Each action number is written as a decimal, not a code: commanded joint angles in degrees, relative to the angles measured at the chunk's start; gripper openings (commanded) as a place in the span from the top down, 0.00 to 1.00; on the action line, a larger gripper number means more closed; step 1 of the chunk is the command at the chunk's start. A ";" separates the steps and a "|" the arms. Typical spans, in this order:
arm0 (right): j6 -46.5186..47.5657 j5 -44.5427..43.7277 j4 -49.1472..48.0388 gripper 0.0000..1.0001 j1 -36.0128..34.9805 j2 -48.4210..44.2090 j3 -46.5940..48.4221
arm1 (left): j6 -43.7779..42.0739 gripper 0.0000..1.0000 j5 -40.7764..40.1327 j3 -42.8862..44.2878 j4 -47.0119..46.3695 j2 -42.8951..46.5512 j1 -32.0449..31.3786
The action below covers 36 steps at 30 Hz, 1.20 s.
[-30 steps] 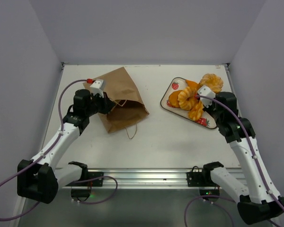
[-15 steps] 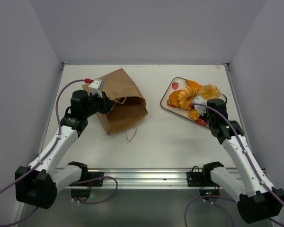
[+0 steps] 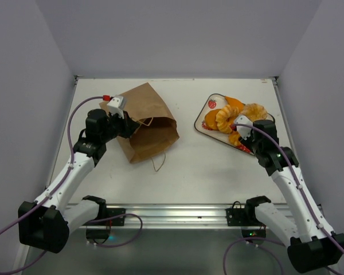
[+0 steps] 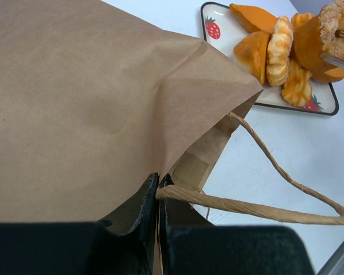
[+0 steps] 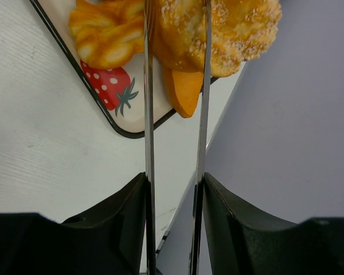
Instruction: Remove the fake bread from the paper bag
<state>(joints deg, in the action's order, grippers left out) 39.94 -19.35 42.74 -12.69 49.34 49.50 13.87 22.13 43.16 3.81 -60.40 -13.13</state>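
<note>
Brown paper bag (image 3: 152, 117) lying sideways; fake bread (image 3: 226, 117) piled well apart.

a white table (image 3: 200, 172) fills this little booth, closed in by a plain pale grey back wall (image 3: 178, 34) and matching side walls (image 3: 23, 86). a metal rail (image 3: 172, 213) runs along the near edge, dark grey floor (image 3: 178, 252) below; light is soft and even
</note>
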 commanded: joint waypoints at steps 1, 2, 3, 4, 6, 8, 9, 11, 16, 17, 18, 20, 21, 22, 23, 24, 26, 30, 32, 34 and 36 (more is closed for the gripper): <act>-2.50 2.13 0.85 0.56 0.21 -0.91 4.38 | -0.86 0.93 0.99 -0.44 -2.76 0.55 0.47; -2.85 2.74 1.29 0.55 0.21 -0.91 4.90 | -0.95 0.93 0.99 -0.53 -2.76 0.55 0.47; -2.94 3.09 1.47 0.55 0.21 -0.91 5.17 | -0.86 0.93 0.99 -0.44 -2.76 0.72 0.47; -3.12 3.62 1.73 0.55 0.21 -0.91 5.26 | -0.95 0.93 0.90 -0.44 -2.76 0.72 0.47; -3.64 5.02 2.34 0.55 0.21 -1.18 5.87 | -1.04 0.93 0.98 -0.53 -2.76 0.72 0.47; -4.08 5.64 2.87 0.55 0.21 -1.35 6.49 | -1.04 0.93 0.99 -0.62 -2.76 0.81 0.56; -4.17 5.82 2.96 0.55 0.21 -1.35 6.58 | -1.04 0.93 0.99 -0.53 -2.76 0.81 0.47; -4.09 5.82 2.96 0.55 0.21 -1.27 6.75 | -0.95 0.93 1.07 -0.62 -2.76 0.72 0.47; -4.35 7.48 3.75 0.56 0.21 -1.35 7.98 | -1.04 0.93 1.16 -0.62 -2.76 0.72 0.47; -4.52 7.84 4.01 0.56 0.21 -1.35 8.42 | -0.95 0.93 1.33 -0.62 -2.76 0.72 0.47; -4.61 8.10 4.10 0.56 0.21 -1.35 8.60 | -0.95 0.93 1.42 -0.62 -2.76 0.72 0.47; -4.61 8.89 4.19 0.56 0.21 -1.44 8.95 | -0.95 0.93 1.86 -0.62 -2.76 0.64 0.47; -4.61 9.24 4.28 0.56 0.21 -1.44 9.04 | -0.95 0.93 2.04 -0.70 -2.76 0.55 0.47; -4.70 9.94 4.37 0.56 0.21 -1.62 9.21 | -0.95 0.93 2.30 -0.71 -2.85 0.46 0.47; -4.70 10.39 4.54 0.57 0.21 -1.70 9.39 | -0.95 0.93 2.48 -0.79 -2.76 0.37 0.56; -4.70 10.91 4.63 0.57 0.21 -1.88 9.57 | -0.86 0.93 2.74 -0.79 -4.76 0.37 0.47; -4.96 12.49 4.54 0.57 0.21 -1.97 9.83 | -0.69 0.93 3.53 -0.88 -5.13 0.29 0.47; -4.88 16.80 4.46 0.57 0.21 -2.06 10.62 | -0.60 0.93 5.46 -0.97 -5.74 -0.50 0.47; -4.96 20.82 4.72 0.57 0.21 -1.97 11.15 | -0.51 0.93 6.34 -0.97 -5.92 -0.77 0.47; -4.88 24.96 5.59 0.58 0.21 -1.79 12.11 | -0.42 0.93 7.74 -0.44 -5.75 -0.95 0.47; -4.53 32.22 6.30 0.59 0.12 -1.36 12.82 | -0.33 0.93 8.45 -0.09 -5.14 -1.03 0.47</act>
<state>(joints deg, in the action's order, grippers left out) 35.97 1.34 49.01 -12.69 48.25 58.89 13.89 27.16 42.35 1.13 -61.28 -13.13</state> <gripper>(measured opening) 0.421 0.071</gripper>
